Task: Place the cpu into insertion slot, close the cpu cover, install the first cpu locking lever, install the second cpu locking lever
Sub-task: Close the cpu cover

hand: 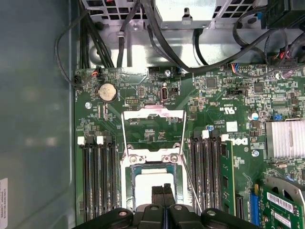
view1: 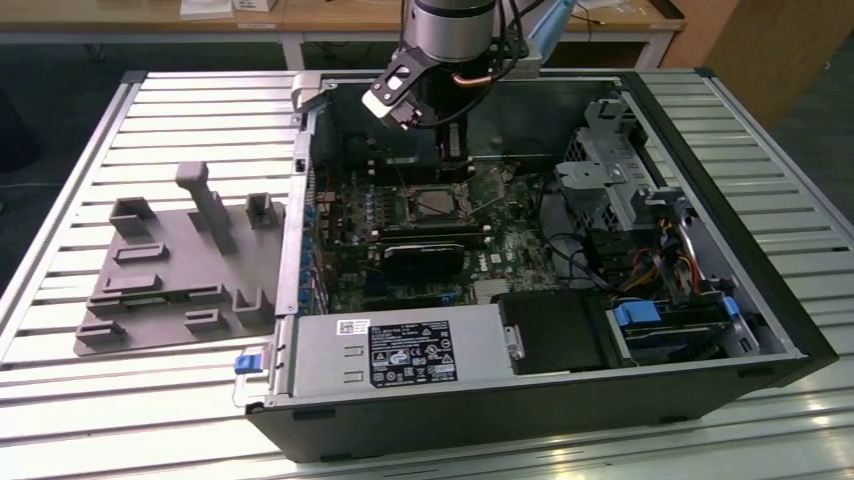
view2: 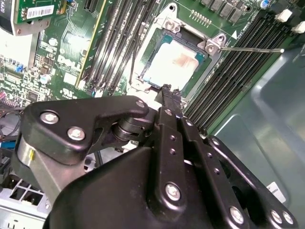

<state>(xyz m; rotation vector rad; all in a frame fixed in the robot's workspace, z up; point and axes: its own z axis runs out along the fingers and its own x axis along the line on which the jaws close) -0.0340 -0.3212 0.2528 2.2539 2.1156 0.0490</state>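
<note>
Jaws of the black gripper (hand: 162, 193) press together over the socketed silvery-tan square cpu (view2: 174, 63), thin silvery cpu cover (hand: 153, 113) open.

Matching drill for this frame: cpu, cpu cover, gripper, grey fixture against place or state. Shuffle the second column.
1 cpu
2 cpu cover
3 gripper
4 grey fixture

A swung open, off the socket
B outside the case, exterior view's left
C lying in the socket
D shut, over the socket

Pairs: 1-C, 2-A, 3-D, 4-B
</note>
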